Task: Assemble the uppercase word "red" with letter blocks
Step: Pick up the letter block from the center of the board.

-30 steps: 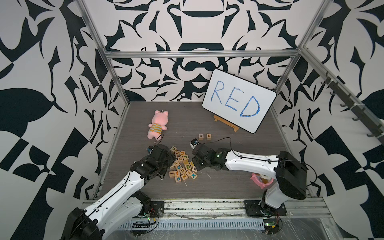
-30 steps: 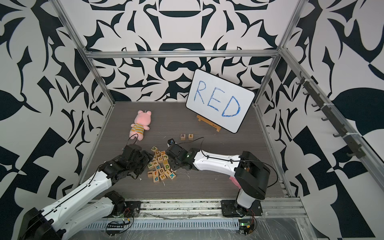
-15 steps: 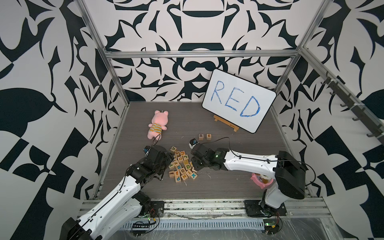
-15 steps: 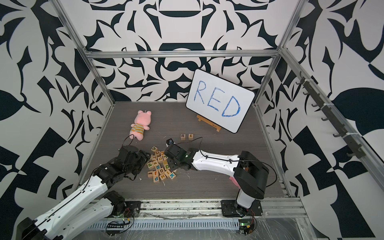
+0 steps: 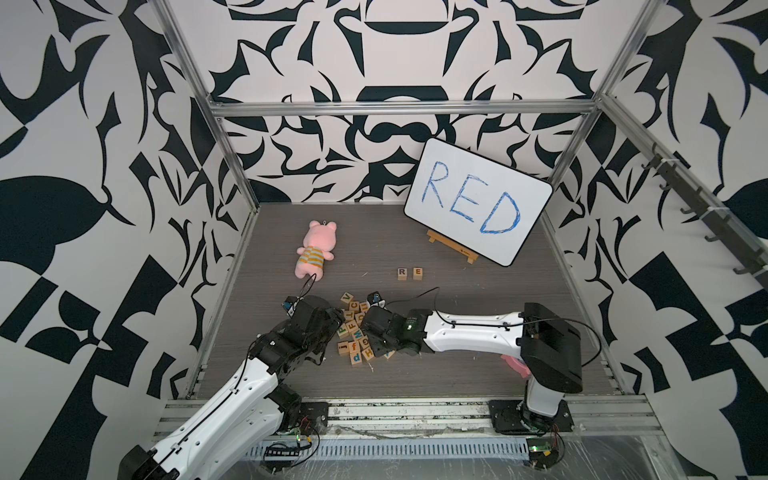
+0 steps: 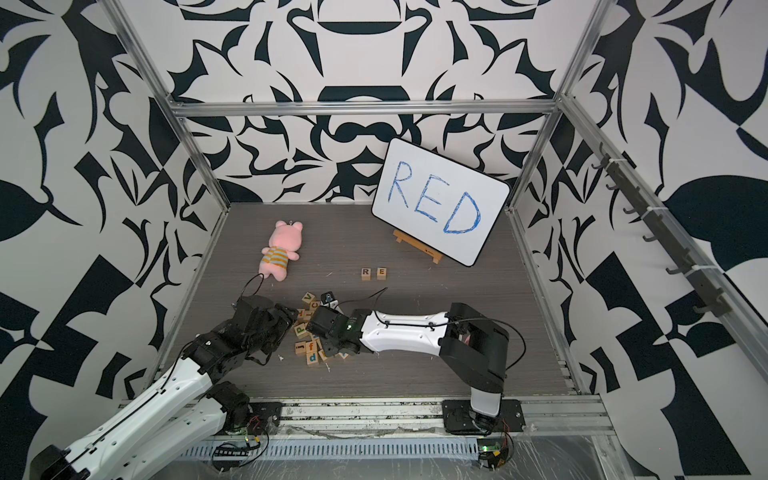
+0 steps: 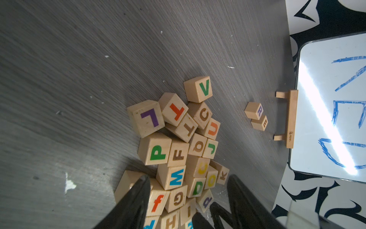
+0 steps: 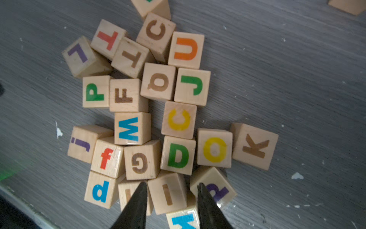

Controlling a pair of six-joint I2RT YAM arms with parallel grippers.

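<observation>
The R block [image 5: 402,273] and E block [image 5: 417,272] stand side by side in front of the whiteboard, seen in both top views. The green D block [image 8: 178,155] lies face up in the pile of letter blocks [image 5: 353,332], between G and yellow O. My right gripper [image 8: 171,186] hangs open just above the pile, its fingers straddling an I block [image 8: 168,193] without gripping it, a little short of the D. My left gripper [image 7: 188,178] is open over the pile's left side, where the D block [image 7: 197,187] shows between its fingers.
A pink plush toy [image 5: 316,249] lies at the back left. The white board [image 5: 478,203] with "RED" leans on a small wooden easel [image 5: 453,247] at the back right. Patterned walls and metal posts close in the floor.
My right gripper has shifted left over the pile. The left arm has barely moved. No block has been lifted.
</observation>
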